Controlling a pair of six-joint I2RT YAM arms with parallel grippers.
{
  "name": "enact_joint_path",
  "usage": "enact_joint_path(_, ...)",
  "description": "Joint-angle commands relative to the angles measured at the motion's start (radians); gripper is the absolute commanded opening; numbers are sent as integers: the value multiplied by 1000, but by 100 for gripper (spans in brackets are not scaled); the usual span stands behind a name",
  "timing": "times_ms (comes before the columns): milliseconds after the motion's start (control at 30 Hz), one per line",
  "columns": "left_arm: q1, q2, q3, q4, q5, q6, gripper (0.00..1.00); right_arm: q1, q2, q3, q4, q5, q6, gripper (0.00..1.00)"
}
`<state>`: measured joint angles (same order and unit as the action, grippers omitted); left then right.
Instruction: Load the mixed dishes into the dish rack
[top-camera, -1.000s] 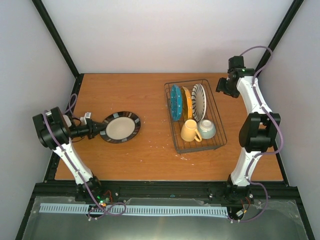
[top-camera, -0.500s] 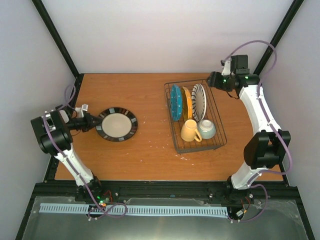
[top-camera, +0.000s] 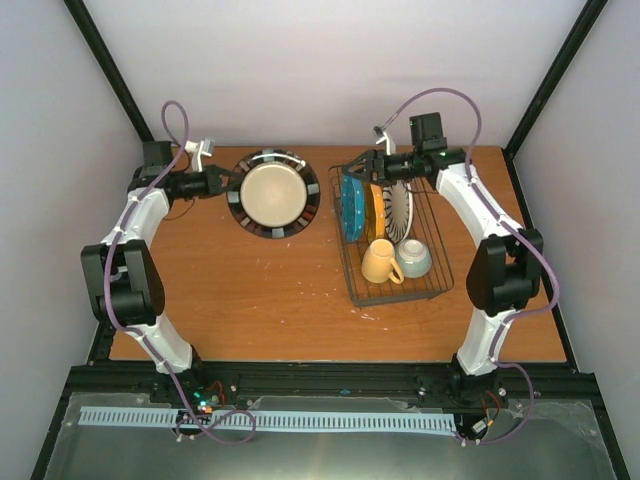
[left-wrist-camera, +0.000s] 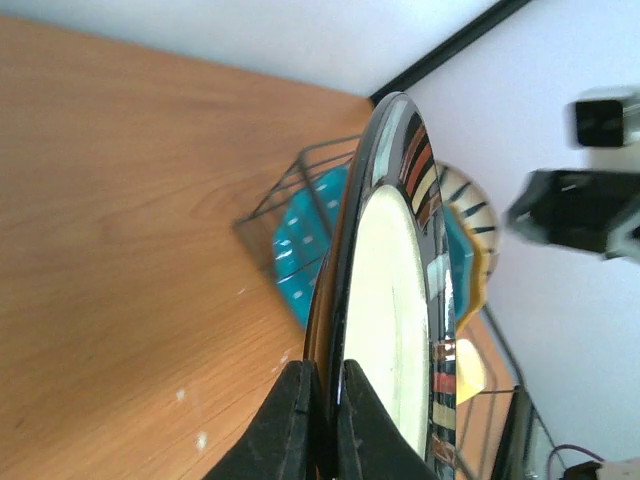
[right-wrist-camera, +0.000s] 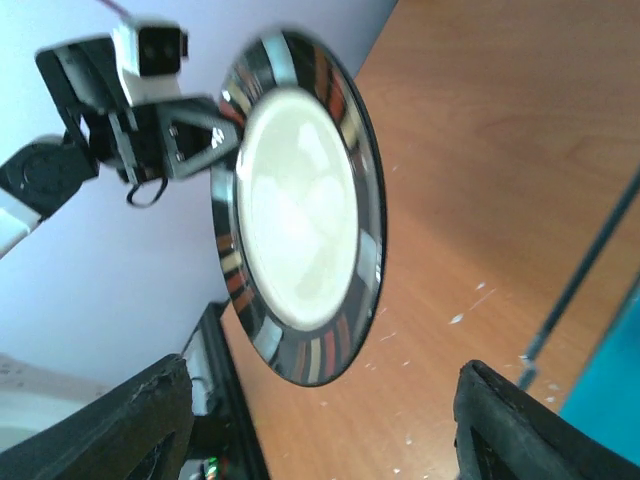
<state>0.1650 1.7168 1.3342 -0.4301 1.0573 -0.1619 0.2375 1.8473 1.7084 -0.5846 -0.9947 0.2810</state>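
My left gripper (top-camera: 224, 182) is shut on the rim of the dark-rimmed beige plate (top-camera: 273, 193) and holds it tilted, face up, above the table's back, left of the dish rack (top-camera: 447, 270). In the left wrist view the fingers (left-wrist-camera: 296, 420) pinch the plate (left-wrist-camera: 390, 290) edge-on. My right gripper (top-camera: 366, 167) is open and empty over the rack's far left corner, facing the plate (right-wrist-camera: 300, 220). The rack holds the teal dotted plate (top-camera: 351, 205), orange dotted plate (top-camera: 374, 208) and striped plate (top-camera: 399, 205) upright, with the yellow mug (top-camera: 380, 261) and green bowl (top-camera: 413, 258) at its near end.
The wooden table (top-camera: 250, 290) is walled by white panels and black frame posts at the back corners. The rack wire (right-wrist-camera: 582, 268) and teal plate (right-wrist-camera: 612, 400) lie close beside my right gripper.
My left arm swung the plate from the table's left side to the back and lifted it tilted, face up. My right arm swung left over the rack's far end toward the plate.
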Motion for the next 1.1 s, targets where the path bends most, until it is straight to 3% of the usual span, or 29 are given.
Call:
enact_joint_path(0,-9,-54,112,168,184,-181,1,28,44,31,10,-185,13,71)
enact_joint_path(133,-39,-64,77,336,233,-311,1,30,82,3,96,-242,82,72)
enact_joint_path(700,-138,-24,72,507,238,-458,1,154,266,190,276,-314,269,71)
enact_joint_path(767,-159,-14,81,513,238,-463,1,174,286,208,318,-328,302,61)
enact_joint_path(800,-168,-8,86,514,234,-464,1,183,294,216,343,-334,322,48)
enact_joint_path(867,-184,4,93,517,231,-465,1,194,302,231,371,-327,344,7)
enact_joint_path(967,-201,21,106,493,228,-454,4,197,285,244,368,-308,324,3)
enact_joint_path(1067,-203,31,120,434,201,-419,19,193,266,268,295,-255,267,3)
